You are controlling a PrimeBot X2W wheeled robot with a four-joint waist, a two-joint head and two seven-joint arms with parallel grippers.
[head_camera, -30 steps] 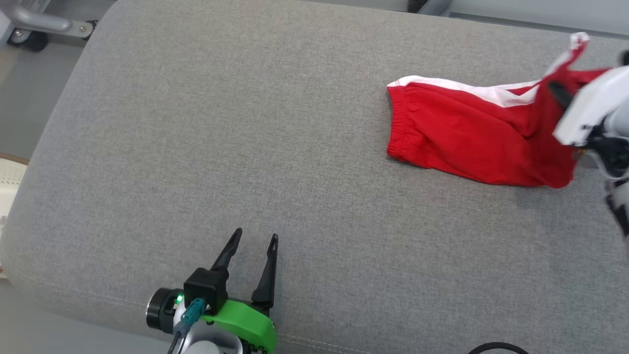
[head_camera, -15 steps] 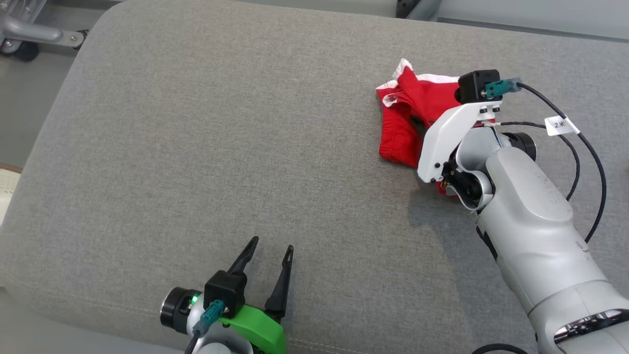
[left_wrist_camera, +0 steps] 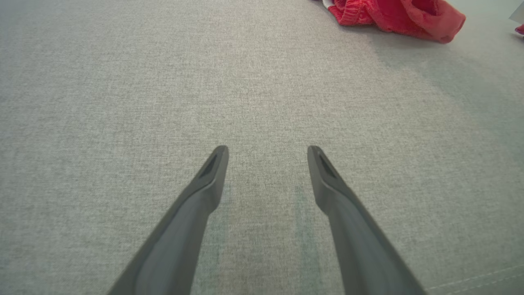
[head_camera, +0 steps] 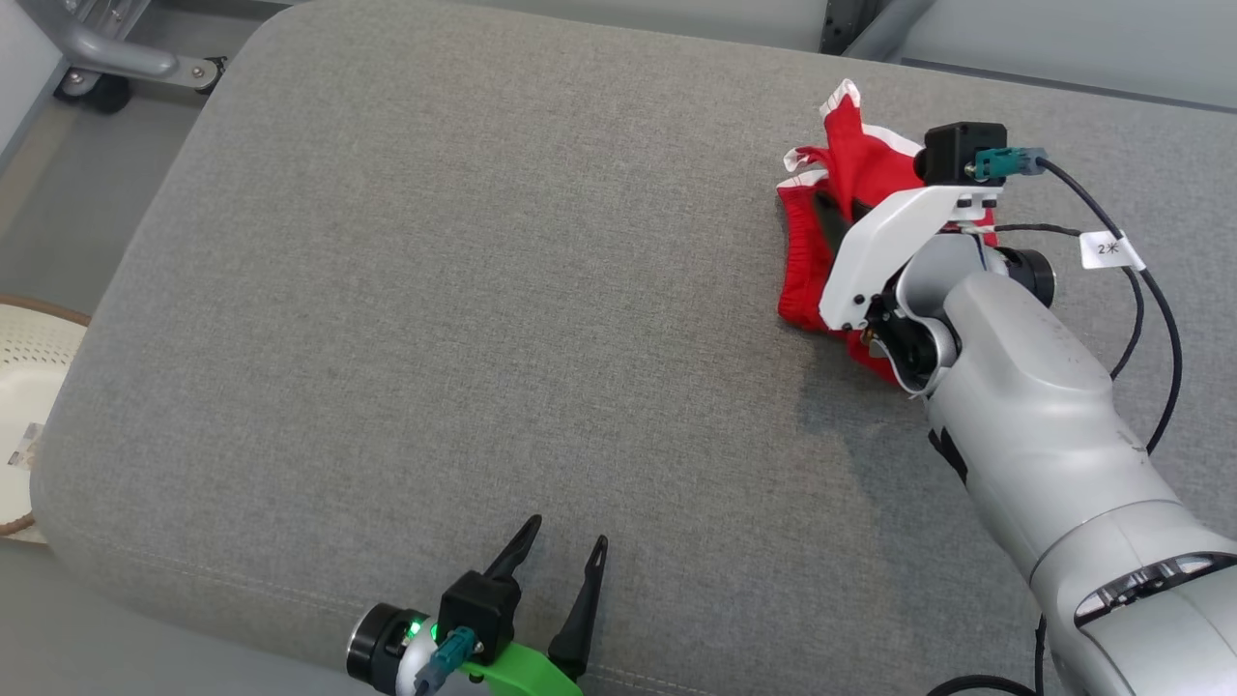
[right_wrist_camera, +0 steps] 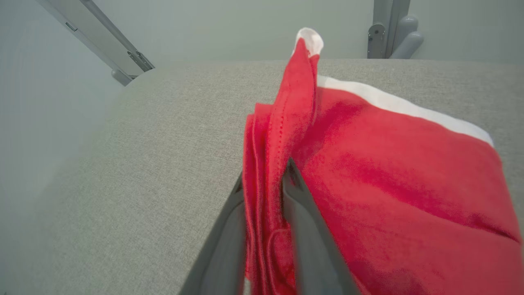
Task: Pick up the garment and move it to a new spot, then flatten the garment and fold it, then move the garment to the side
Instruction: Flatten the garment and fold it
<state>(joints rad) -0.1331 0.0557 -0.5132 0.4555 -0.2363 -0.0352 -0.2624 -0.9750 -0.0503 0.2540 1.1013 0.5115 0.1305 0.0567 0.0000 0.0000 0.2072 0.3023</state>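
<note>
Two grippers: right gripper (right_wrist_camera: 264, 180) clamps a fold of the red garment (right_wrist_camera: 389, 172), likely to carry it; left gripper (left_wrist_camera: 268, 153) hovers, fingers apart.

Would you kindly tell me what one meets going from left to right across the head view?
Pale perforated round object → left gripper → red garment → white cable tag.

Red, white-trimmed garment (head_camera: 800, 280); grey cushion (head_camera: 483, 290)
</note>
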